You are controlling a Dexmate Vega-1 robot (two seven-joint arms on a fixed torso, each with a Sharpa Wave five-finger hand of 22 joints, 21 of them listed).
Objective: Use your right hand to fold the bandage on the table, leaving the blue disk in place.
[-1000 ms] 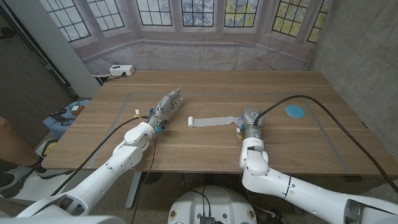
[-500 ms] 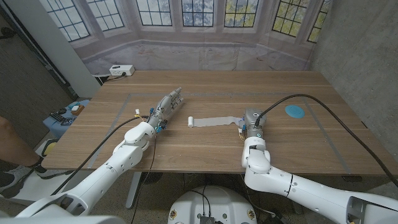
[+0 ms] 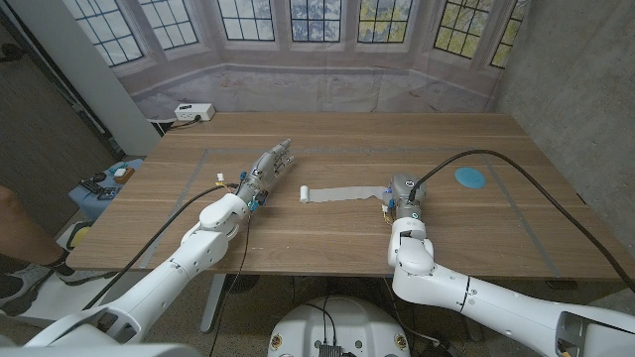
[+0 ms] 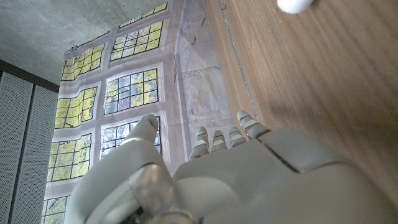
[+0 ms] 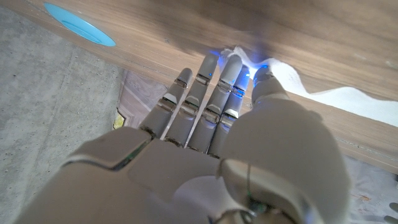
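Change: over the last second my right hand (image 3: 403, 190) edged slightly to the right at the bandage (image 3: 342, 192) end.
Right hand: fingertips pinching that end.
Left hand (image 3: 266, 167): idle, fingers apart.
Bandage: flat mid-tabletop (image 3: 298, 238), unfolded.
Blue disk (image 3: 470, 178): untouched.

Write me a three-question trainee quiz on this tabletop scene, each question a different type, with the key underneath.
1. True or false: the blue disk lies on the bandage.
2. Which hand is at the bandage's end? A) left hand B) right hand
3. Fill in: the bandage's end toward the left hand is ____.

Key:
1. False; the disk lies apart, beyond the right hand.
2. B; in the right wrist view its fingers touch the white strip.
3. Rolled.
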